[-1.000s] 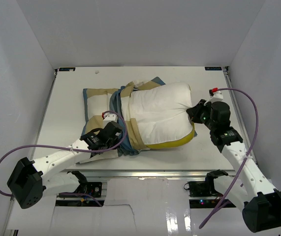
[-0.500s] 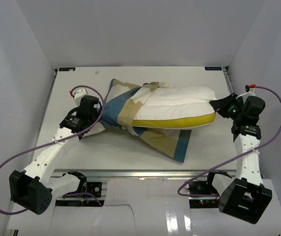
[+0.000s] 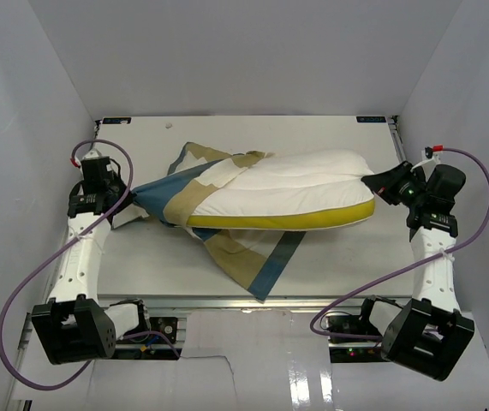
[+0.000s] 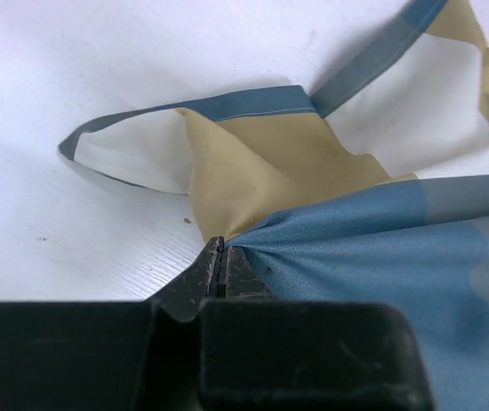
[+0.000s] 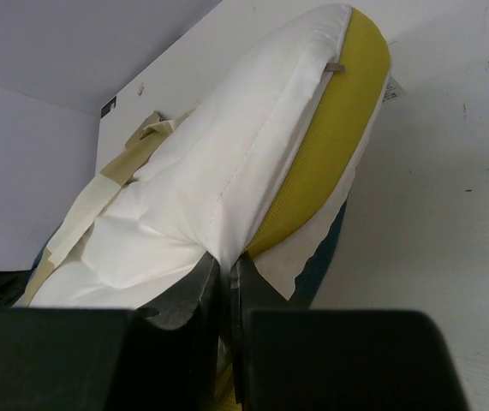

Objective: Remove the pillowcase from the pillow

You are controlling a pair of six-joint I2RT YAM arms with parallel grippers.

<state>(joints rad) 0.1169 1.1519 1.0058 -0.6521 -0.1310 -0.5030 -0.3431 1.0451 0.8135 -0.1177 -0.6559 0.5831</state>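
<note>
Since half a second ago, my left claw has swung further out toward nine o'clock, dragging the pillowcase with it, and more of the pillow shows bare. That claw is clamped on a gathered blue corner of the cover, with the cloth running taut from its tips. My right claw, at three o'clock, is pinched shut on the pillow's white corner just above the yellow edge. The pillow is held up between my claws, above the middle of the table. Its nine o'clock end is wrapped in tan and blue bands, and a loose flap trails toward six o'clock. To finish well, I judge I should hold the right end as a steady anchor. The left should pull straight along the nine-to-three line, slightly raised so the cloth slides and doesn't bunch. If the bands snag, I should ease off, not yank, or a pinch may slip.
</note>
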